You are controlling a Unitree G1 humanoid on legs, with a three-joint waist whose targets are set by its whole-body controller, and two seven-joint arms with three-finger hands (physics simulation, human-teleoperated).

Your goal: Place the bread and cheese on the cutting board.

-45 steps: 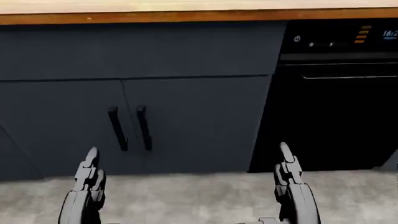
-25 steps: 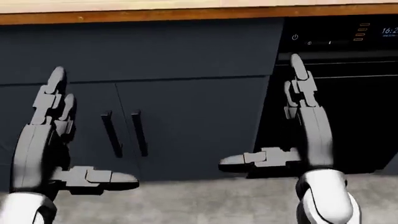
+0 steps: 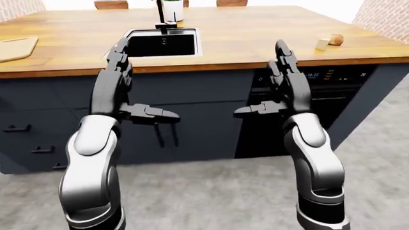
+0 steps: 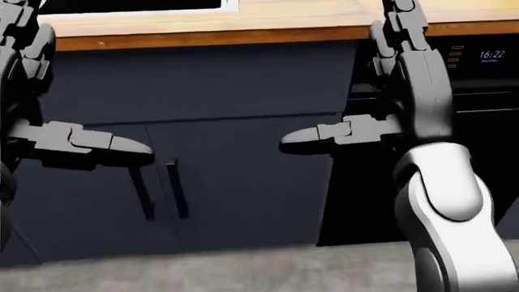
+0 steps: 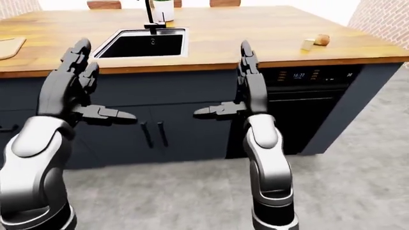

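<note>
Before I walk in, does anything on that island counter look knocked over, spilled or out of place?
Nothing stands out. The wooden countertop looks clean. The pale cheese wedge and round brown bread roll sit together near its right edge, the light wooden cutting board lies flat at far left. Both hands, left and right, are open and empty.

Domestic kitchen. Wooden countertop (image 3: 243, 33) over dark cabinets (image 3: 198, 120). Inset sink (image 3: 159, 43) with faucet (image 5: 152, 14) lies beyond the left hand (image 3: 118, 72); built-in oven (image 5: 307, 105) with lit display sits just right of the right hand (image 5: 246, 81).
</note>
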